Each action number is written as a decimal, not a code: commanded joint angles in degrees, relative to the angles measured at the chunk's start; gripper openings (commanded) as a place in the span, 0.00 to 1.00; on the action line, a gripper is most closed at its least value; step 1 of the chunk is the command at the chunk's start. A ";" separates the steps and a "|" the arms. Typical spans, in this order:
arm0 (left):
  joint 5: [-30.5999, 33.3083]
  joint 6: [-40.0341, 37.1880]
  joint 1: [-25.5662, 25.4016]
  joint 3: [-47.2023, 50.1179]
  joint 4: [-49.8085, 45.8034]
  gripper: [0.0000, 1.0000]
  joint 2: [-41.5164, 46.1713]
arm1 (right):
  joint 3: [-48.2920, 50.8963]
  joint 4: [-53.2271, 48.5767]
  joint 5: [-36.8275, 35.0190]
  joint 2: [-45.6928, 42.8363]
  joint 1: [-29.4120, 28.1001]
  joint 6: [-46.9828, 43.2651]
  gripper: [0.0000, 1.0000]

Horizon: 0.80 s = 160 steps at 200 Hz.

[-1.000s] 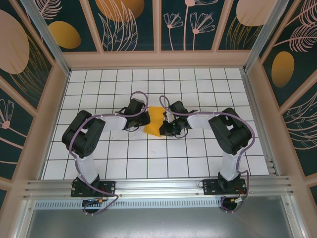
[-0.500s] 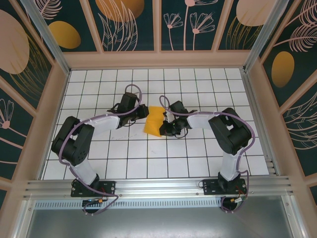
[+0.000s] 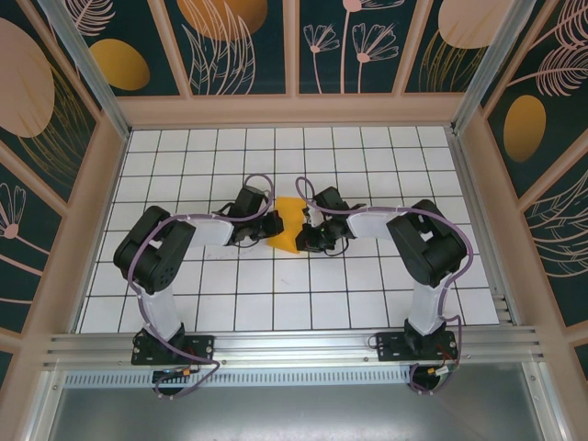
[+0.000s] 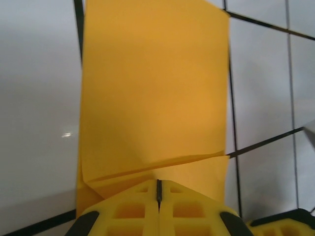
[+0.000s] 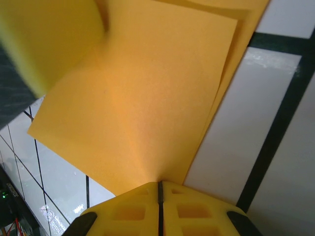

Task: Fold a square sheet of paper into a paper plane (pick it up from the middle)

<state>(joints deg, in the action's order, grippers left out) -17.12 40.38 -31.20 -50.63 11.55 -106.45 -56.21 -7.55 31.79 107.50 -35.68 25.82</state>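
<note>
No text, label, brand, number or sign can be read in any of the views.
</note>
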 commanded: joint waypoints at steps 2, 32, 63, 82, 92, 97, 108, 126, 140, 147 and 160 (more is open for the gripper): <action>2.12 0.42 -0.09 -1.31 -1.15 0.04 -1.03 | 0.73 -3.27 -5.19 0.74 0.30 -0.76 0.10; 2.53 0.53 -0.08 -0.55 -1.56 0.03 -1.65 | -2.76 -2.81 -3.31 -1.51 0.42 -1.37 0.10; 2.71 1.15 -0.09 0.89 -0.87 0.01 -1.72 | -5.05 -1.38 -0.51 -1.90 0.13 -0.80 0.10; 2.71 1.62 -0.09 1.57 -0.32 0.01 -1.65 | -5.88 -0.56 0.18 -0.94 -0.38 -0.34 0.10; 2.57 1.66 -0.08 1.75 -0.17 0.01 -1.56 | -6.66 -0.77 -0.12 -0.03 -0.50 -0.10 0.10; 2.54 1.76 -0.09 1.76 -0.13 0.01 -1.61 | -7.01 -0.80 -0.30 0.40 -0.57 0.00 0.10; 2.54 1.76 -0.09 1.85 -0.09 0.01 -1.56 | -7.75 -0.84 -0.76 1.29 -0.60 0.10 0.10; 2.54 1.97 -0.09 2.11 0.08 0.01 -1.41 | -9.31 -1.44 -1.76 2.47 -0.60 0.08 0.09; 2.38 2.07 -0.08 2.18 0.32 0.01 -1.54 | -10.52 -2.08 -1.73 3.53 -0.63 -0.15 0.09; 2.40 2.24 -0.09 2.27 0.42 0.01 -1.56 | -11.03 -2.26 -1.66 4.07 -0.68 -0.29 0.09; 2.35 2.33 -0.09 2.30 0.54 0.01 -1.56 | -11.75 -2.87 -1.64 4.98 -0.86 -0.58 0.09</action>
<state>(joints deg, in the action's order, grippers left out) -16.03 41.93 -31.20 -49.80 13.50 -106.67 -65.54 -8.91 30.89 110.48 -35.90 25.82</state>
